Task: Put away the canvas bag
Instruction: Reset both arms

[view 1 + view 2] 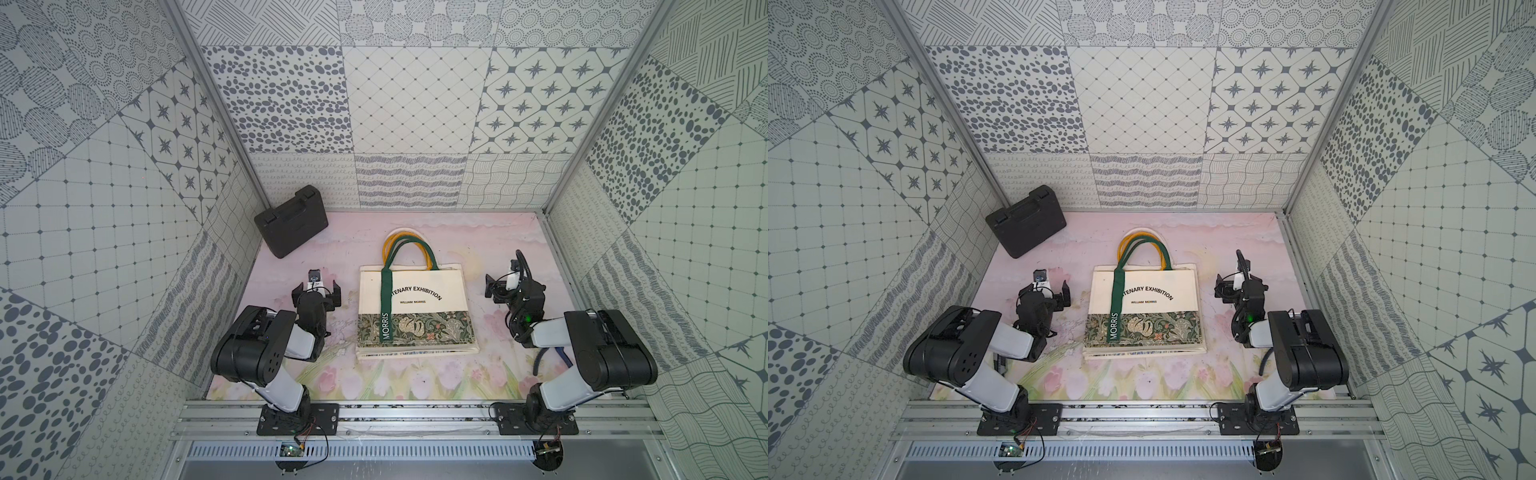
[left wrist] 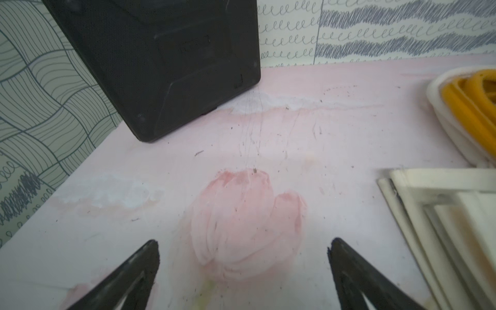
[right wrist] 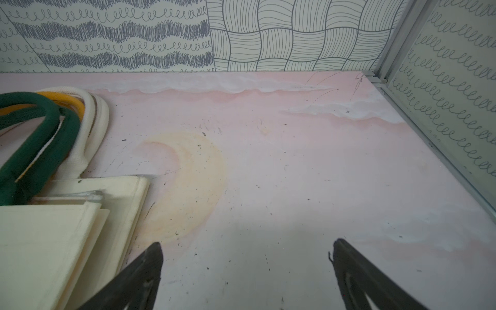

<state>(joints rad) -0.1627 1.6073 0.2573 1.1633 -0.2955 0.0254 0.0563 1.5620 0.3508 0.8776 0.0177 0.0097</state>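
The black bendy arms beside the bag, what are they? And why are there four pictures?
They are two robot arms, each ending in a two-fingered pincer. Two pictures look down from above; the other two come from small cameras on the wrists. On the pink flower-painted table lies a flat cream canvas bag with green handles, on top of more folded bags, and a black plastic case sits by the far corner. The left gripper and the right gripper are both open, holding nothing.

cream canvas bag (image 1: 415,309), flat, mid-table
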